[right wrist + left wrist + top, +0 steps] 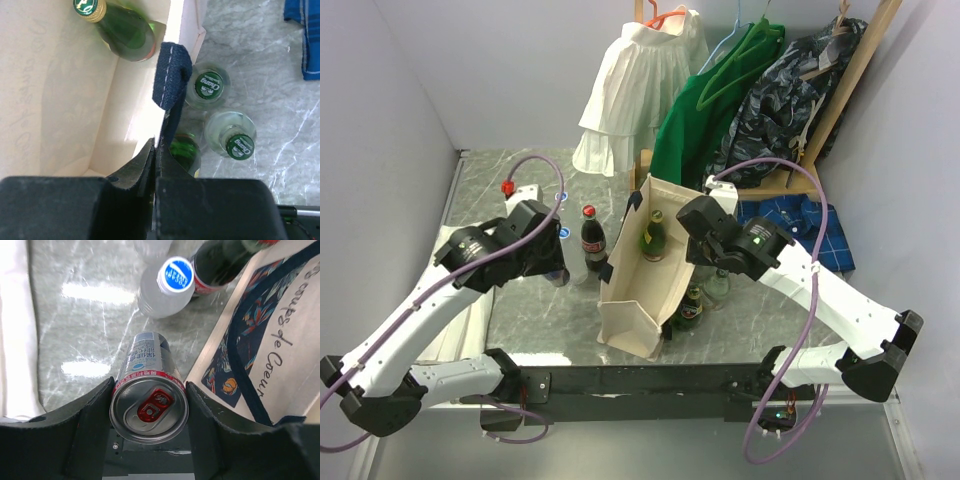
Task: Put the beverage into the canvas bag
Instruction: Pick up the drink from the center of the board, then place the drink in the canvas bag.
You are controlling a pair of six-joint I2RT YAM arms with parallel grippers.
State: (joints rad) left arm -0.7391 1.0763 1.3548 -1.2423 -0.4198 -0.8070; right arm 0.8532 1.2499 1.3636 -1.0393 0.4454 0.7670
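The beverage, a silver can [149, 410] with a red pull tab, sits between the pads of my left gripper [149, 390], which is shut on its sides. In the top view this gripper [555, 262] is just left of the canvas bag [630, 300]. The bag stands upright and open, and its printed outer face [280, 355] is right beside the can. My right gripper [157, 147] is shut on the bag's right rim, below the navy handle [172, 75]; from above it [692, 240] is at the bag's right wall. A green bottle [653, 237] stands inside the bag.
A cola bottle [592, 240] and a blue-capped water bottle [167, 287] stand left of the bag. Green and clear bottles [209, 86] [235, 137] stand right of it. Hanging clothes [720, 90] fill the back, with a blue plaid cloth [810, 225] to the right. A white cloth [460, 320] lies at left.
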